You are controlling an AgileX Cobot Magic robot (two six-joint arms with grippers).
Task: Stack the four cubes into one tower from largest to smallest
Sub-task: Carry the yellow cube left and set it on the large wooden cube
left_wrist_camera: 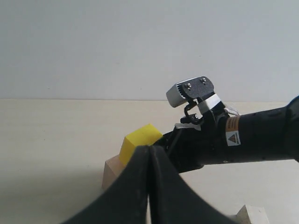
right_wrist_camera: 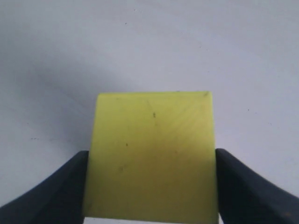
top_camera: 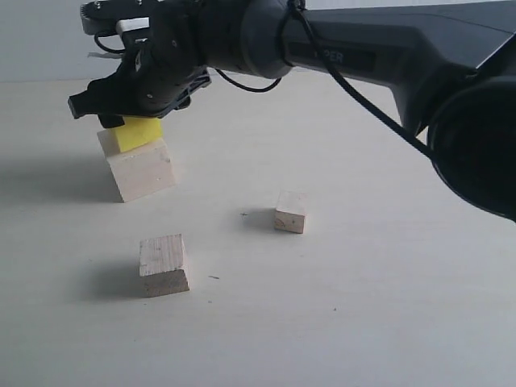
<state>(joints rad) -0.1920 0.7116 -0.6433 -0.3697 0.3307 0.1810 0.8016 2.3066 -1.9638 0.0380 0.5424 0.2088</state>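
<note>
1. Blurred black housing of the right arm (top_camera: 476, 137) fills the near right of the exterior view; its link reaches across the middle to the far left of the scene.
2. Right gripper (top_camera: 131, 109): jaws are spread wide and clamped on the bright yellow cube (top_camera: 139, 133). The right wrist view shows one dark finger (right_wrist_camera: 60, 191) pressed against each opposite side face of the cube.
3. Yellow cube: it sits on top of the large pale bare-wood cube (top_camera: 143, 171), underside against the wooden top face. It lies towards one side, so a strip of the wooden top shows beside it. Whether it bears its full weight there cannot be told.
4. Large wooden cube: it stands on the pale matte tabletop (top_camera: 363, 306) at the far left, turned at an angle to the camera.
5. Medium pale bare-wood cube (top_camera: 164, 264): it lies alone on the tabletop, nearer the camera than the large cube and well apart from it.
6. Small pale bare-wood cube (top_camera: 290, 212): it lies alone near the middle of the tabletop, apart from the other three.
7. Left gripper (left_wrist_camera: 149, 184): jaws are pressed together with nothing between them. The left wrist view looks past them to the yellow cube and the right gripper.
</note>
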